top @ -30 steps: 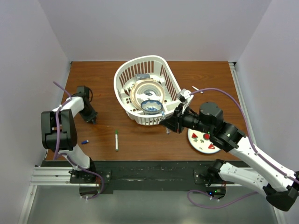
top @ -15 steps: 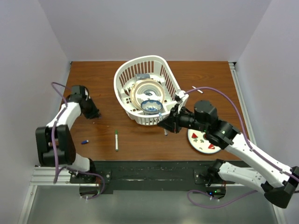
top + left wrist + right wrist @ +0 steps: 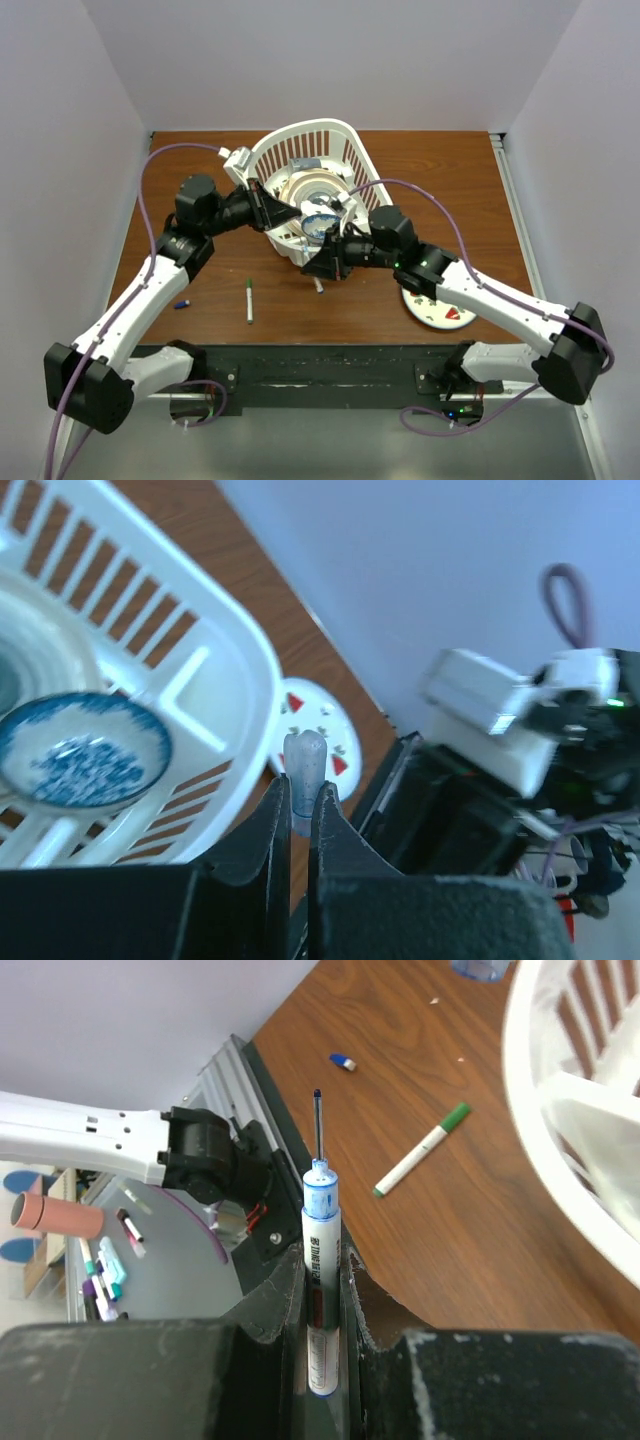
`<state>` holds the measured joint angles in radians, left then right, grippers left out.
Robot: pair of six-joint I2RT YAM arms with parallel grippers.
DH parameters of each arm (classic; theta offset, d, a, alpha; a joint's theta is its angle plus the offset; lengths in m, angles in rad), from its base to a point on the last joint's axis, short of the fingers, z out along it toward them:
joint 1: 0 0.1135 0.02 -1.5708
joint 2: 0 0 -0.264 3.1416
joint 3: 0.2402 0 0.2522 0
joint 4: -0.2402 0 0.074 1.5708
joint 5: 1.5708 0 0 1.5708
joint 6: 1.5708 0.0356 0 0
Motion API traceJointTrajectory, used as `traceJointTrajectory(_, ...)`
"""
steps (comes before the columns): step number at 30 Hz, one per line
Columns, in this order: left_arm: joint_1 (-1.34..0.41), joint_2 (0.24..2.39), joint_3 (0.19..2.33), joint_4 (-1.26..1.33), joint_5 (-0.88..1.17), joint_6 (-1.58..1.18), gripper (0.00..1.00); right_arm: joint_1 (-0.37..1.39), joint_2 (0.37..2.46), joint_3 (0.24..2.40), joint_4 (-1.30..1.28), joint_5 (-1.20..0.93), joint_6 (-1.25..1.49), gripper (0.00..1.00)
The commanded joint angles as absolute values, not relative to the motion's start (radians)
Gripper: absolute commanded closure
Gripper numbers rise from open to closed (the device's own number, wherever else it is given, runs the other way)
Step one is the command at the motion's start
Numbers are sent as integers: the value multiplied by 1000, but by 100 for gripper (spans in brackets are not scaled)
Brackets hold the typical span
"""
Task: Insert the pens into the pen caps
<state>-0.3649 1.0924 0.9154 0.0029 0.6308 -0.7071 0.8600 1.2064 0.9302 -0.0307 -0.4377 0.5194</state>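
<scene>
My left gripper is shut on a small greyish translucent pen cap, held in the air beside the white basket's front rim. In the top view this gripper is over the basket's near left side. My right gripper is shut on a white pen with its blue tip bare and pointing away. In the top view it sits just in front of the basket, close to the left gripper. A green-capped pen lies on the table. It also shows in the right wrist view. A blue cap lies at the left.
The white basket holds a plate and a blue-patterned bowl. A small white plate with red pieces lies on the table at the right, under the right arm. The brown table's black front rail runs along the near edge.
The left arm has swung from the table's left side to the basket front with the cap. The right gripper has moved left with its pen, so the two grippers are close together.
</scene>
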Motion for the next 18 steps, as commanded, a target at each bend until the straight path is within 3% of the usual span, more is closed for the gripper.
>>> traceJointTrajectory(1,-413,1017,876,291,707,-837,100,891,1238,934,167,-427,566,100)
traceJointTrajectory(18,-419,905,802,397,681,-910,100,925,1167,871,324,-314,574,100)
